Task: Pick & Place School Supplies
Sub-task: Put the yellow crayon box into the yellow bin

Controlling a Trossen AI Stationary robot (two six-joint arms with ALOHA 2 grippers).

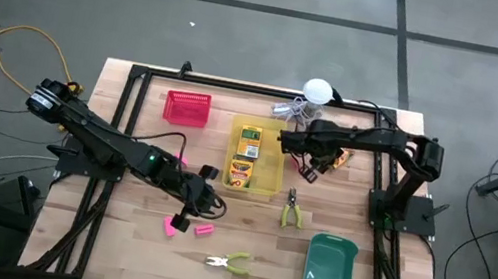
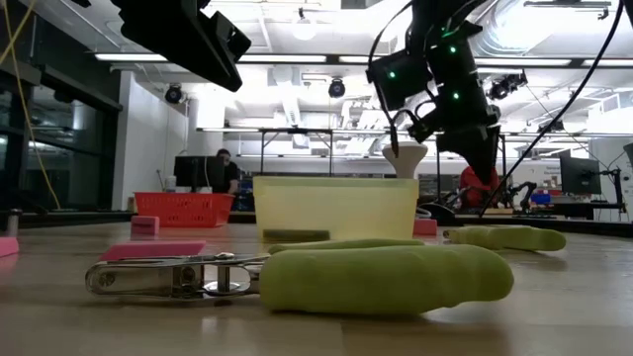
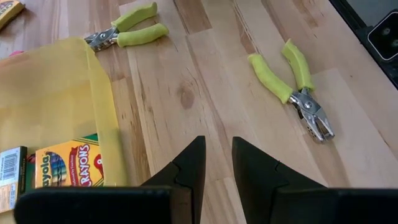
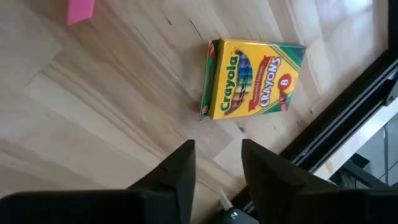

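1. The left gripper [image 1: 188,213] hovers near the middle of the wooden surface [image 1: 111,238], its fingers [image 3: 186,177] slightly parted and holding nothing.
2. Small pink eraser blocks [image 1: 203,229] lie just beside it.
3. The translucent yellow bin [image 1: 272,169] holds two yellow-and-green crayon boxes [image 1: 246,144].
4. Two yellow-green-handled pliers [image 1: 292,210] lie to the right of the left gripper.
5. The right gripper [image 1: 308,170] hangs right of the bin, fingers [image 4: 177,168] apart and empty, over another crayon box [image 4: 255,78] lying on the surface.
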